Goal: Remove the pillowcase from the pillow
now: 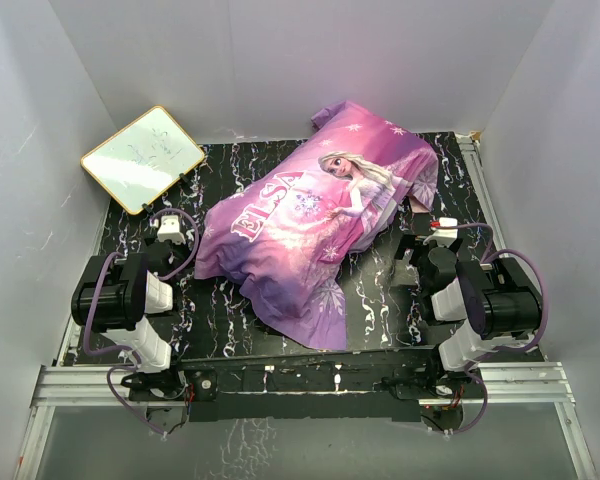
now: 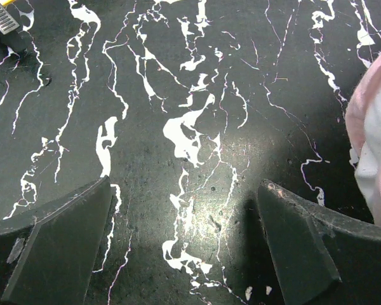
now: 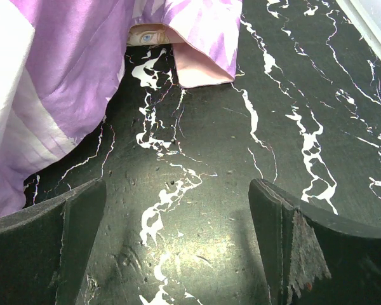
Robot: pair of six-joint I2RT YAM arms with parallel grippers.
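Purple ELSA pillowcase (image 1: pixel 310 220) — diagonal mid-table, around the white pillow (image 2: pixel 374 171)

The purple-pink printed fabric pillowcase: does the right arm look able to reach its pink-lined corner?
Probably yes. The open right end effector hovers over bare black white-veined table, and the corner of the purple-pink printed fabric pillowcase lies ahead, nothing between them.

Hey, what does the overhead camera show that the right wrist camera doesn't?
Overhead only: the whiteboard and the full ELSA print. Right wrist only: the right gripper open, nothing between its fingers, and a printed eye tucked under a fold. Both: the purple pillowcase lying on the black marbled table.
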